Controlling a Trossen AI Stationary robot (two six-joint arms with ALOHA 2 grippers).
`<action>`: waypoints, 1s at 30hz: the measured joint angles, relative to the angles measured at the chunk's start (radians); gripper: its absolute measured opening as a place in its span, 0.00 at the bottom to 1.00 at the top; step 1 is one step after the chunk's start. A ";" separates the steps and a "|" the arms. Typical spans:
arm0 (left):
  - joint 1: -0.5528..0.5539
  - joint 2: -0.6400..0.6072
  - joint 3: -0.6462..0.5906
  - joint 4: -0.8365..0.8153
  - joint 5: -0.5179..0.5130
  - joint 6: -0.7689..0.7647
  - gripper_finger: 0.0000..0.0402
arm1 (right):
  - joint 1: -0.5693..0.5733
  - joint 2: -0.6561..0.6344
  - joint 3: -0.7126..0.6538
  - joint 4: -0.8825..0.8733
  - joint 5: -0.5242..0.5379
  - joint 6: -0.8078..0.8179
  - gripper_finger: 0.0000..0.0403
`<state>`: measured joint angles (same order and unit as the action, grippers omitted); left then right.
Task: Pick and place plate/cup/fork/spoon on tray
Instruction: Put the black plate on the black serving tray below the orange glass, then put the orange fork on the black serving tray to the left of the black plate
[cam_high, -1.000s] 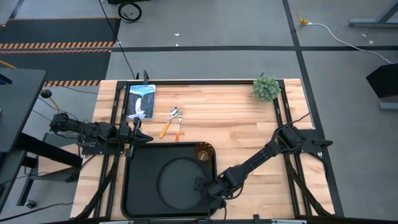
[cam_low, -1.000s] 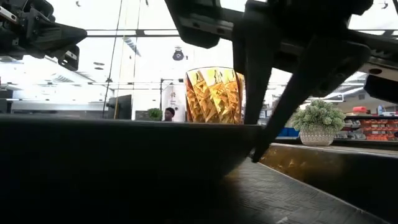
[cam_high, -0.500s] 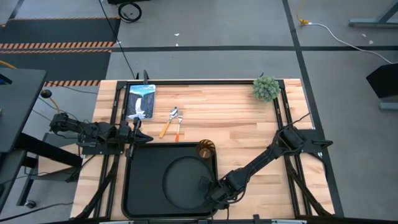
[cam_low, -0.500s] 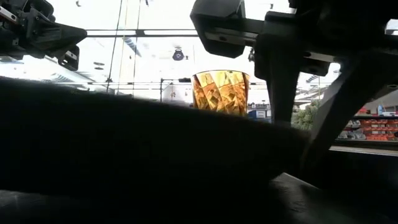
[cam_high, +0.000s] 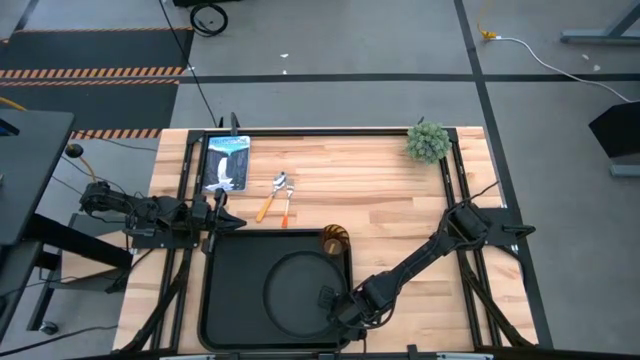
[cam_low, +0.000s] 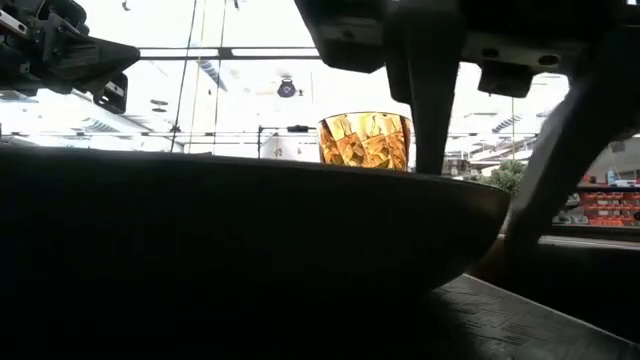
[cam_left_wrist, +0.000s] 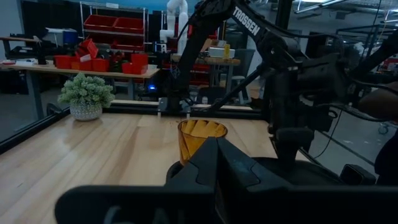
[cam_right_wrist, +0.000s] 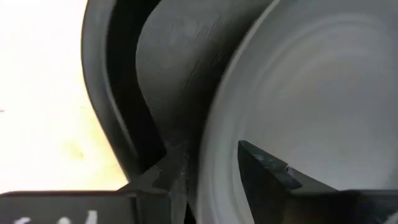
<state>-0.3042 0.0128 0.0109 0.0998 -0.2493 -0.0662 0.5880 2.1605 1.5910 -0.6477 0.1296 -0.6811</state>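
Note:
The round black plate (cam_high: 295, 285) lies in the black tray (cam_high: 225, 290). My right gripper (cam_high: 335, 303) is open at the plate's right rim (cam_right_wrist: 211, 124), one finger over the plate's inside and one outside, with gaps showing on both sides. The amber cup (cam_high: 333, 240) stands at the tray's far right corner; its foot is hidden in the low view. The spoon (cam_high: 268, 200) and the fork (cam_high: 287, 210) lie side by side on the wooden table, just beyond the tray. My left gripper (cam_high: 222, 215) waits shut by the tray's far left corner.
A green fuzzy plant (cam_high: 428, 142) stands at the table's far right corner. A blue and white card (cam_high: 226, 162) lies at the far left. Black frame rails (cam_high: 455, 170) run along the table's sides. Bare wood lies between the cutlery and the plant.
My right gripper has opened and let go of the plate. The plate has shifted slightly toward the table's right edge.

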 joint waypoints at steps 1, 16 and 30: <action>0.000 0.000 0.000 0.000 0.000 0.000 0.02 | 0.000 0.000 0.005 -0.004 0.000 0.000 0.35; 0.000 0.000 0.000 0.000 0.000 0.000 0.02 | 0.018 -0.001 0.145 -0.084 -0.007 0.087 0.34; 0.000 0.000 0.000 0.000 0.000 0.000 0.02 | -0.013 -0.002 0.018 0.038 -0.023 0.052 0.34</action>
<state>-0.3045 0.0128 0.0109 0.0998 -0.2496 -0.0662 0.5751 2.1590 1.6086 -0.6097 0.1062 -0.6292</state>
